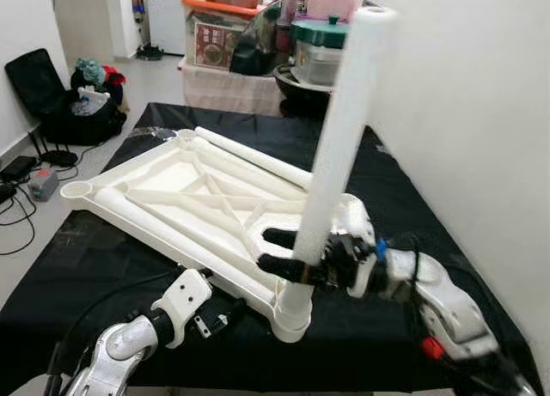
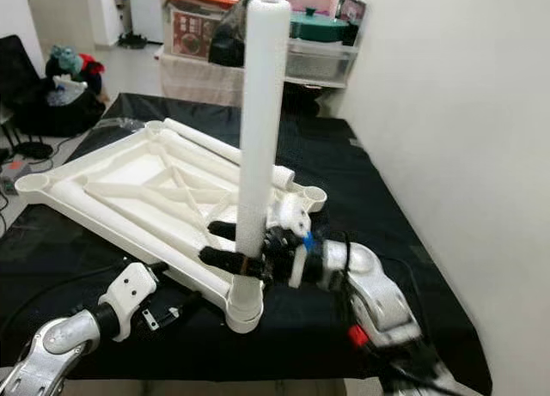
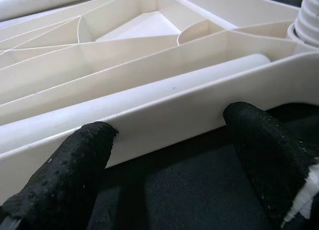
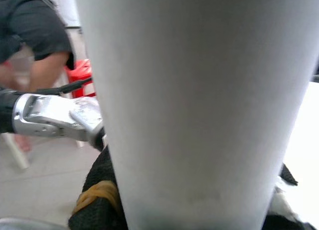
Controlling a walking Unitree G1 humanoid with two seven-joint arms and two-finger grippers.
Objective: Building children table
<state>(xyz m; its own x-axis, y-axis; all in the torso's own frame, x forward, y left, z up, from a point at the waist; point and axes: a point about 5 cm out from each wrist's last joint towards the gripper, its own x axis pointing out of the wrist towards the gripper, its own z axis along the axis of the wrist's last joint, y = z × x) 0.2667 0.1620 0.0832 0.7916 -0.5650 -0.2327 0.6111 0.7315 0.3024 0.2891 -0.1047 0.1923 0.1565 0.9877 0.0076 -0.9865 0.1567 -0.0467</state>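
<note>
The white plastic tabletop (image 1: 185, 185) lies upside down on a black-covered table (image 1: 103, 250). One white leg tube (image 1: 339, 138) stands upright in the near corner socket (image 1: 292, 320). My right gripper (image 1: 285, 250) is shut on this tube low down, just above the socket. Two more leg tubes (image 1: 249, 155) lie loose inside the tabletop's ribs. My left gripper (image 3: 169, 124) is open at the tabletop's near rim (image 3: 164, 115), its fingers (image 3: 75, 160) spread on the black cloth just short of the rim.
A white wall (image 1: 481, 112) runs close along the right. Storage boxes (image 1: 219, 31) and a lidded pot (image 1: 320, 48) crowd the far end. A black bag (image 1: 77, 100) and cables lie on the floor at left. A person's legs (image 4: 42, 45) stand nearby.
</note>
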